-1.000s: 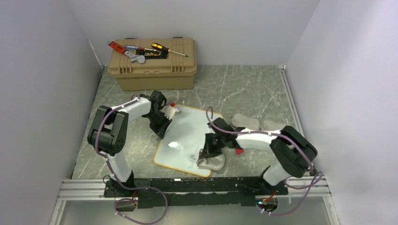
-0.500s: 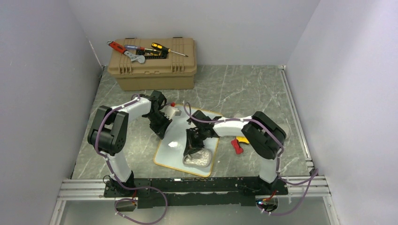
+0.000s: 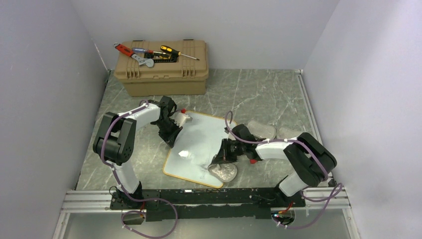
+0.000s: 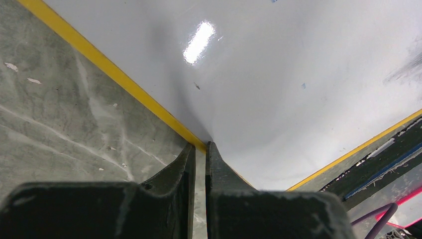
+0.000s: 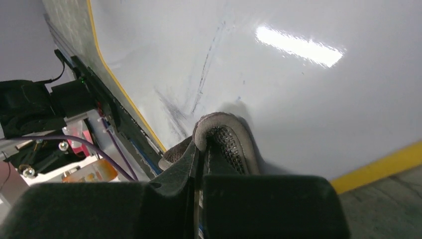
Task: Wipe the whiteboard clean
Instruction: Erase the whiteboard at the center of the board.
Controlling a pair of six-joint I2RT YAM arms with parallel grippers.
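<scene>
**Overhead view with both wrist views.** We found the whiteboard (image 3: 201, 137) lying flat on the grey-green marbled table (image 3: 263, 94). It sat between the two arms and was turned at a slant, with its near corner close to the rail (image 3: 199, 196) that carried the arm bases.

The left gripper (image 4: 200, 147) was lowered onto the board's left edge. Its fingers were closed to a narrow slit. The yellow frame (image 4: 119, 77) ran in between the tips and was pinched there, as far as the wrist view showed.

The right gripper (image 5: 200, 149) stood over the board's near right corner. Its fingers were drawn almost fully together on a fold of grey mesh cloth (image 5: 229, 142). The cloth was pressed against the glossy white surface just inside the frame.

Faint dark streaks (image 5: 171, 112) crossed the board beside the cloth. The rest of the surface that we could see was white and carried bright glare from the lamps.

A tan toolbox (image 3: 164, 74) stood well apart at the far side of the table, against the back wall. Several hand tools (image 3: 149, 54) lay across its lid.
</scene>
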